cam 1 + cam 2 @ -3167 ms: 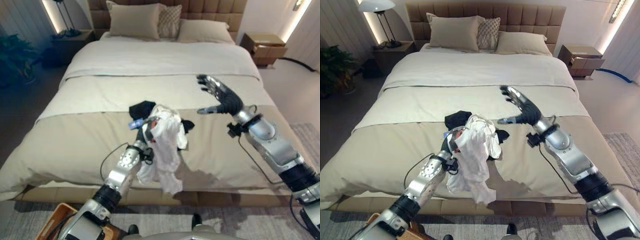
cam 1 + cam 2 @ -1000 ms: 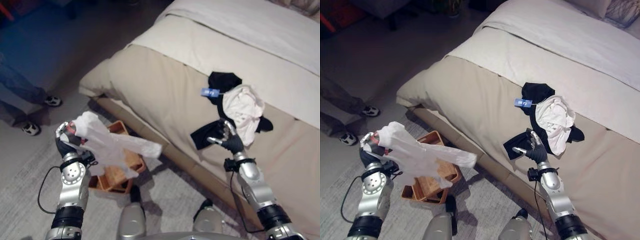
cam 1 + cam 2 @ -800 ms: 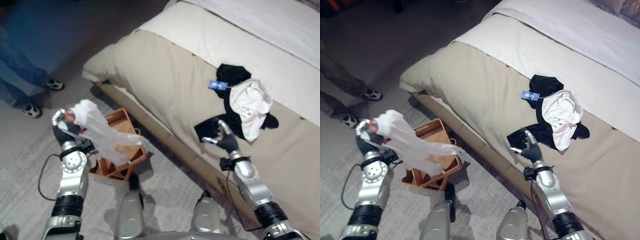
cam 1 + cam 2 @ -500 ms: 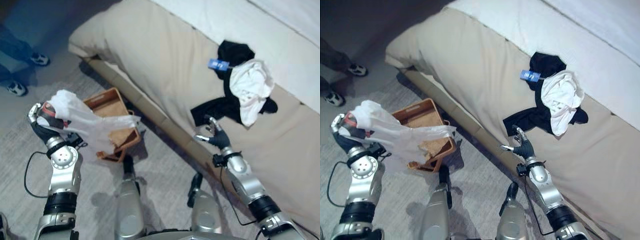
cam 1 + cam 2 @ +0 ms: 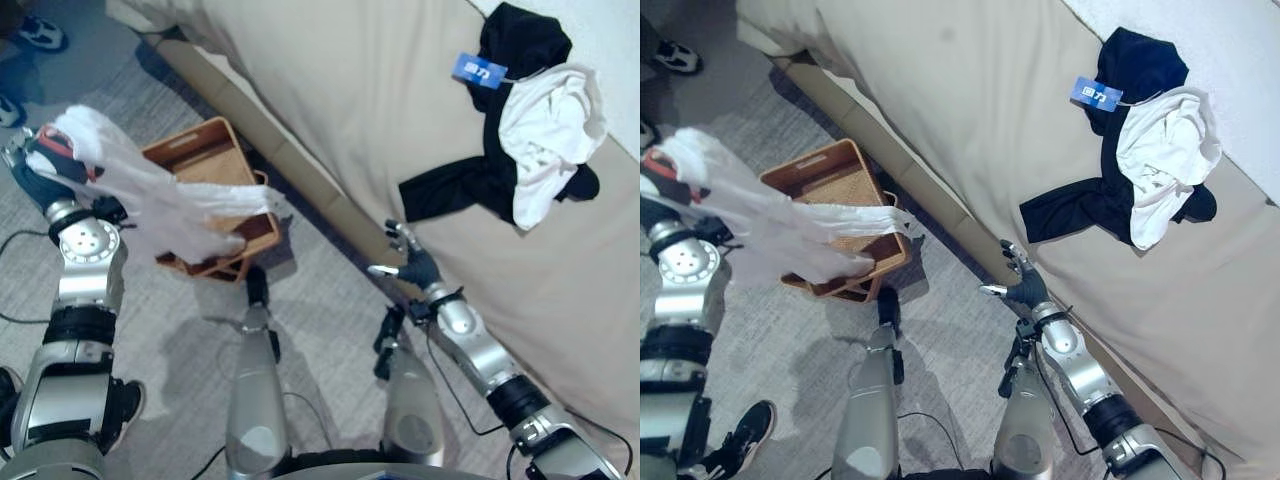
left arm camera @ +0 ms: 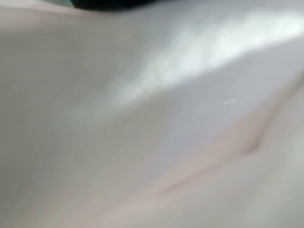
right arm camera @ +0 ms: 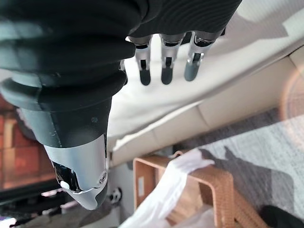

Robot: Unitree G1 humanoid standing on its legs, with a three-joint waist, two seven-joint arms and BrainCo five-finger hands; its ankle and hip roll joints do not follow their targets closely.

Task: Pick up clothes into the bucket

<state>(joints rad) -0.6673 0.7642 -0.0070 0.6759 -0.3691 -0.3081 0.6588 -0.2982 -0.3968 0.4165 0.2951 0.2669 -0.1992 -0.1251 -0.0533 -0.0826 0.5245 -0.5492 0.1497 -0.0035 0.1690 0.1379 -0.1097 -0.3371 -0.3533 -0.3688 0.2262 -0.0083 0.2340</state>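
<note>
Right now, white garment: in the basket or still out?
Mostly out. The left robot hand grips the white garment at one end; it stretches across above the wooden basket, with its free end draped over the rim.

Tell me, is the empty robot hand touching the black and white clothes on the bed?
Apart. In the left eye view the right robot hand hangs open at the bed's edge, with bare beige cover between it and the clothes pile.

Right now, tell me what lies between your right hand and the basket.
In the left eye view, only grey carpet and the bed's base edge lie between the open right hand and the basket; the white garment drapes over the basket.
</note>
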